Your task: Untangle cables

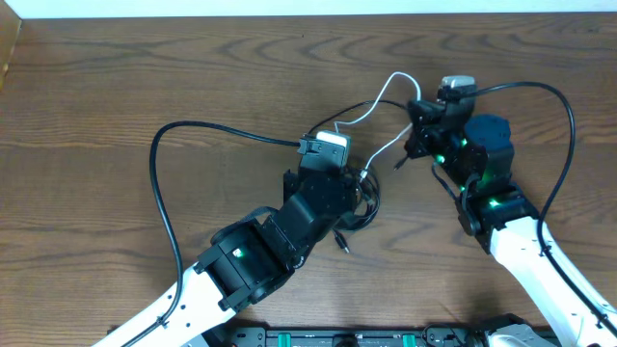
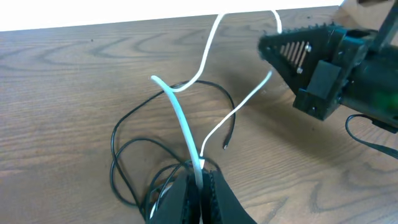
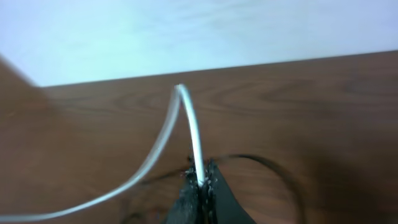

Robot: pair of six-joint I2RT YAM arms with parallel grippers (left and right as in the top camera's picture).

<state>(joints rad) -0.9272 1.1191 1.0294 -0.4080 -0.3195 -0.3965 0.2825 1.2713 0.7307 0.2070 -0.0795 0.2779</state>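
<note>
Two pincers were clamped on the white cable (image 2: pixel 180 117), the left pincer (image 2: pixel 198 186) beside the black cables (image 2: pixel 112 146), the right pincer (image 3: pixel 200 184) farther along. Slack arched above the tabletop (image 2: pixel 62 81).

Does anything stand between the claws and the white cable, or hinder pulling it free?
Nothing does: the left claw and the right claw are each shut on the white cable. But black cables loop beside the left claw and cross the white one.

Dark brown wood-grain table (image 1: pixel 96 77), filling almost the whole overhead view. Pale white wall (image 3: pixel 186 31) beyond far edge at 12 o'clock. Even, diffuse lighting.
</note>
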